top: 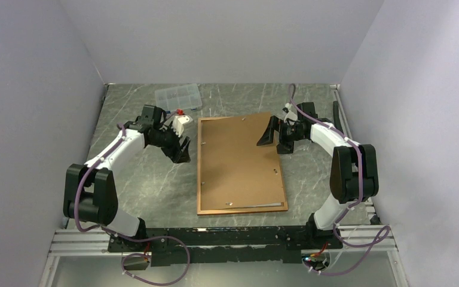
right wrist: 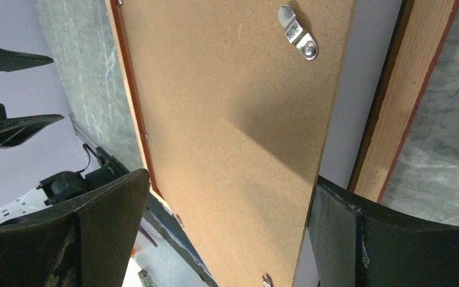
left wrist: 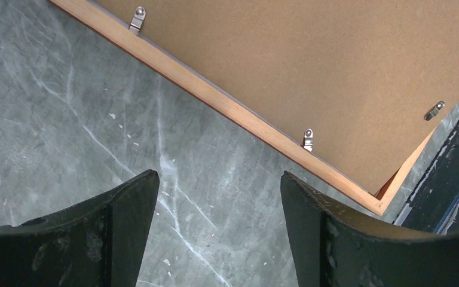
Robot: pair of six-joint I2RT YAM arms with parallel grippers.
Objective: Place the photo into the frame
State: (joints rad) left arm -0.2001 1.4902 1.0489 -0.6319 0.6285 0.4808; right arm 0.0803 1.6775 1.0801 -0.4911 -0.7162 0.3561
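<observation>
Closing-up stage, by the look of it. The stiff brown backing board (top: 239, 161) is laid askew on the face-down frame (top: 199, 173), which has thin wooden rails and small metal clips (left wrist: 308, 139). A pale strip (right wrist: 337, 119) is seen beside the board; it's probably the photo's white back, so the photo is judged already inside.

The left gripper (left wrist: 220, 179) is spread wide over the marbled table (top: 149, 185). The right gripper (right wrist: 227, 179) gapes at the board's far corner, with nothing held.

Next the board needs to be squared up and pressed in.

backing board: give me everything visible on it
The backing board is a plain matte brown rectangle that looks like fibreboard, with small metal hangers fixed to it. It lies on the back of the frame, skewed rather than seated. Its far right corner pokes past the rail, and a pale strip shows along its near edge. The right tool stands open at that corner, not gripping it.
</observation>
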